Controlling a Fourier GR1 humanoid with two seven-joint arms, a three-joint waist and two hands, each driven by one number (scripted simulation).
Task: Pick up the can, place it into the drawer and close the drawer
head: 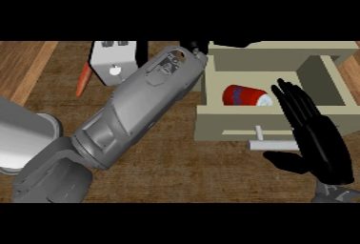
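The right hand [318,138] is standing open at the view's right, fingers straight and pointing up, thumb out sideways. The left forearm [134,105] is stretching diagonally upward (its hand is hidden).

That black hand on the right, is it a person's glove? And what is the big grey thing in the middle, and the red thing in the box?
No glove: it is the robot's right hand, black with straight, open fingers, right in front of the drawer. The picture is taken from the robot's head, looking down at a wooden counter. The big grey thing is its left forearm, reaching up across the view; the left hand at its end cannot be seen clearly. The beige box is an open drawer, and the red thing lying on its side in it is a can. Nothing is held by the right hand. At the back stands a white box with a red-orange stick beside it.
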